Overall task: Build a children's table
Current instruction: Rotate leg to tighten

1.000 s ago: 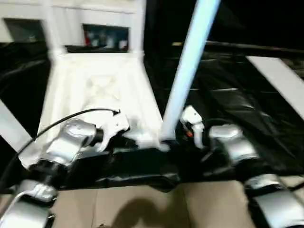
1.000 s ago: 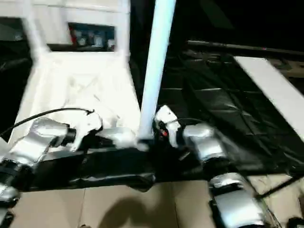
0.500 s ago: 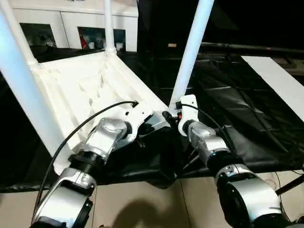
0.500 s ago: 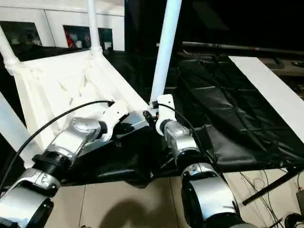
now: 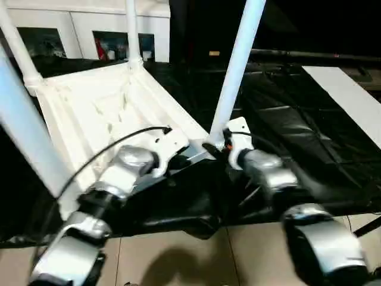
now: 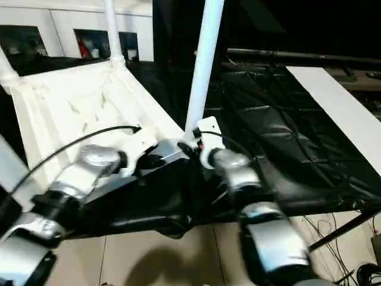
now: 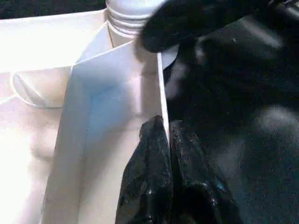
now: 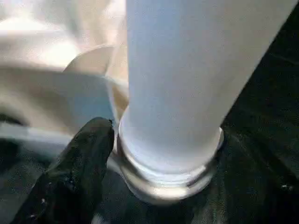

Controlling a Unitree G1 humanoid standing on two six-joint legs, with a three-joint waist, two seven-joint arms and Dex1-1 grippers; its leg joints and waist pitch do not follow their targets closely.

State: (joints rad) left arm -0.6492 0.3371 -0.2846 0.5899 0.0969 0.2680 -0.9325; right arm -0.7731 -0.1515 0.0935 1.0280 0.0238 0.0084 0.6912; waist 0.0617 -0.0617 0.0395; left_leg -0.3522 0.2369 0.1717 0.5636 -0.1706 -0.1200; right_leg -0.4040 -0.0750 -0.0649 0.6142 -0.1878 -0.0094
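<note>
Here my left hand [image 7: 161, 140] is pinched together on the thin side wall of the upturned white tabletop [image 5: 95, 113], one black finger [image 7: 145, 172] inside the rim and the other outside it, close to the near corner. Just ahead of those fingertips sits the round corner socket [image 7: 128, 21] with a tapered white leg [image 5: 237, 65] standing up out of it. My right hand [image 5: 221, 146] is at the base of that same leg, on the far side of the corner from my left; one black finger [image 8: 77, 172] rests against the socket ring where the tube enters, and I cannot tell whether the hand is spread apart or clamped on the leg. Beyond my left hand the ribbed underside stretches away, with two more legs [image 5: 132, 30] rising at its far corners and another leg [image 5: 27, 131] close on the outer side of my left forearm. The tabletop lies on a black sheet [image 5: 297, 125], which spreads well past my right hand.
</note>
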